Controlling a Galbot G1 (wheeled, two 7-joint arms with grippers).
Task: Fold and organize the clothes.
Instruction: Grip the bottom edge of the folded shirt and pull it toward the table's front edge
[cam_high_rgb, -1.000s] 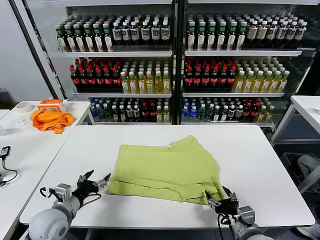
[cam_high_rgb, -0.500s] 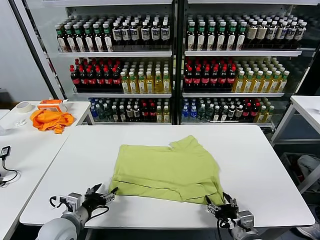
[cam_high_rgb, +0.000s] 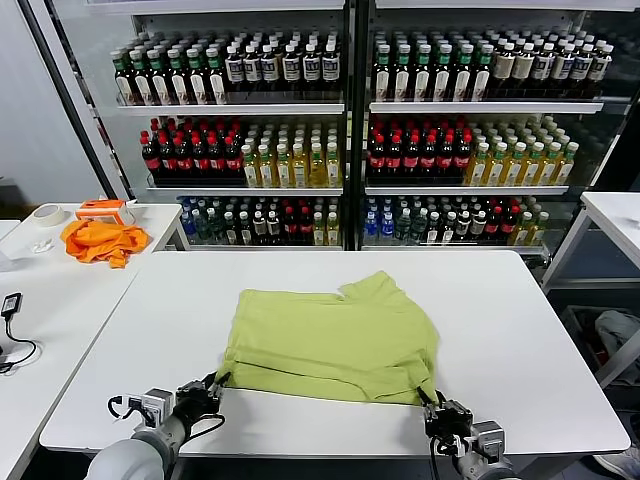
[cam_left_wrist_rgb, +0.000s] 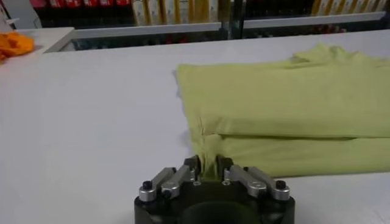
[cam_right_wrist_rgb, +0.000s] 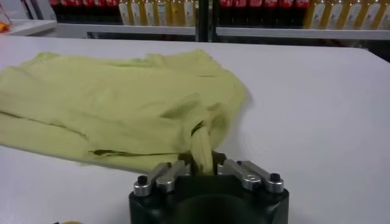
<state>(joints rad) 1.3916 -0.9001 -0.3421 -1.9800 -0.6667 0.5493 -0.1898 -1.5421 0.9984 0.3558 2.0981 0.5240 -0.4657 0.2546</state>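
**Both grippers pinched on the near corners of the shirt**

Your lime T-shirt (cam_high_rgb: 335, 340) lies folded in the middle of the white table (cam_high_rgb: 520, 330), its near edge towards the robot; the left gripper (cam_high_rgb: 213, 385) is closed on the near left corner, the cloth pulled into a thin pleat between its fingers (cam_left_wrist_rgb: 192, 165); the right gripper (cam_high_rgb: 434, 404) is closed on the near right corner, with a twisted rope of fabric rising from between its fingers (cam_right_wrist_rgb: 183, 165).

Around the shirt you have nothing on the tabletop itself; nothing stands between the grippers and the cloth. Off to the robot's left, on a separate white side table (cam_high_rgb: 150, 222), sits a crumpled orange cloth (cam_high_rgb: 98, 241), with an orange-and-white box (cam_high_rgb: 104, 210) just behind it and a roll of tape (cam_high_rgb: 46, 214) beside that; a dark cable (cam_high_rgb: 12, 345) with a small black plug trails over the nearer left table. At the right, the corner of another white table (cam_high_rgb: 612, 215) shows.

Behind the work table runs a wall of shelving (cam_high_rgb: 345, 110) packed with rows of bottles, dark, red-capped, yellow and clear.
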